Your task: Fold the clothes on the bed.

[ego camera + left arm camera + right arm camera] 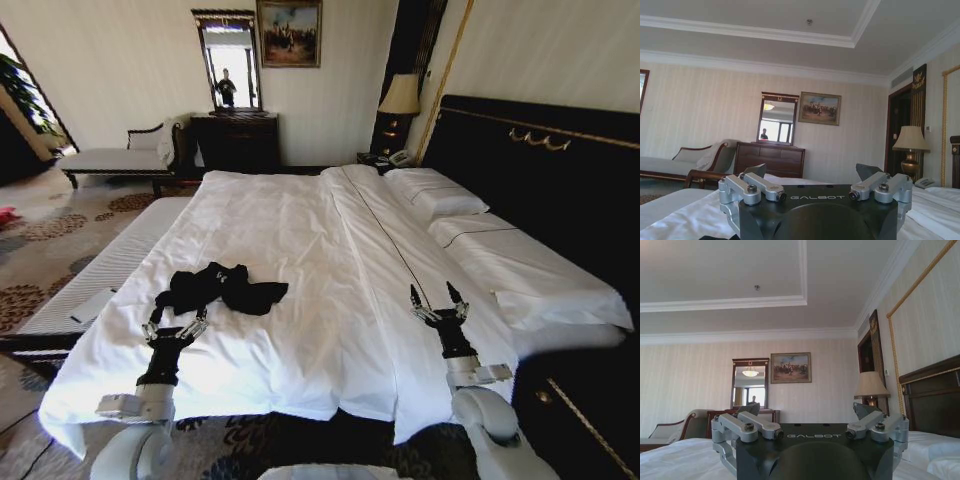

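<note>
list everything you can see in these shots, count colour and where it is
T-shirt: 1, black, crumpled on the bed's near left part
bed: 1, white duvet, dark frame and headboard, across the middle
pillows: 2, white, at the headboard on the right
chaise: 1, pale with dark frame, far left by the wall
dresser: 1, dark wood, against the far wall
mirror: 1, dark frame, above the dresser
painting: 1, dark frame, on the wall right of the mirror
lamp: 1, cream shade, beside the headboard
telephone: 1, pale, below the lamp
left gripper: 1, black and silver, open, just short of the T-shirt
right gripper: 1, black and silver, open, over the duvet on the right
</note>
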Controlling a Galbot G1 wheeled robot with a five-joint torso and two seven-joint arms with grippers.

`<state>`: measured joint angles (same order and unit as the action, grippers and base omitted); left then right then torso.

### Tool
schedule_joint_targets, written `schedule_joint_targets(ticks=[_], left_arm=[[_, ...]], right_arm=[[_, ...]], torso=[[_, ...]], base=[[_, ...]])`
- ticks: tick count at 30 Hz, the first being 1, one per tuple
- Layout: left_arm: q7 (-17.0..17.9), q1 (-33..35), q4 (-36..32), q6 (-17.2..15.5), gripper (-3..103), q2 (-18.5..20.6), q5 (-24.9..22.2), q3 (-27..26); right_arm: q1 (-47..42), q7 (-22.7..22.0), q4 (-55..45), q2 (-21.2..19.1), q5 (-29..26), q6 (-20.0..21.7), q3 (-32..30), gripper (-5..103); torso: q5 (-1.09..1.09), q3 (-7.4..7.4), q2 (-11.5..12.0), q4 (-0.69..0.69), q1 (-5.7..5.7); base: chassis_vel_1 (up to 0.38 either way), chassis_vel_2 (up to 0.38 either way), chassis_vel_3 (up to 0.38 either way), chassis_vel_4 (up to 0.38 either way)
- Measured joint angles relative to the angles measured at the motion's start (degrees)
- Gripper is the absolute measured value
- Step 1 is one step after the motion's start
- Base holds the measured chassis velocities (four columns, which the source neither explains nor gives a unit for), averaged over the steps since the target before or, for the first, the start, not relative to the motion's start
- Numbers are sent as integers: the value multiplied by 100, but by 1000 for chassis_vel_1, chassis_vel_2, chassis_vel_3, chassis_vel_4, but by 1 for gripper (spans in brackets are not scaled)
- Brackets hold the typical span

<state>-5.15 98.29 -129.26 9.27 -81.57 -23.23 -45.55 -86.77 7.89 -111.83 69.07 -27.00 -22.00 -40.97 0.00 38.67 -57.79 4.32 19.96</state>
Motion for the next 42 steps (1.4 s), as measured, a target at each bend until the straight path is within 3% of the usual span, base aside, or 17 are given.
schedule_joint_targets(ticks=[42], left_arm=[[-58, -77, 185, 54, 100, -23, 56, 5]], right_arm=[[126, 43, 176, 3, 61, -73, 116, 100]], torso=[[0, 0, 0, 0, 0]], base=[[24, 86, -27, -92]])
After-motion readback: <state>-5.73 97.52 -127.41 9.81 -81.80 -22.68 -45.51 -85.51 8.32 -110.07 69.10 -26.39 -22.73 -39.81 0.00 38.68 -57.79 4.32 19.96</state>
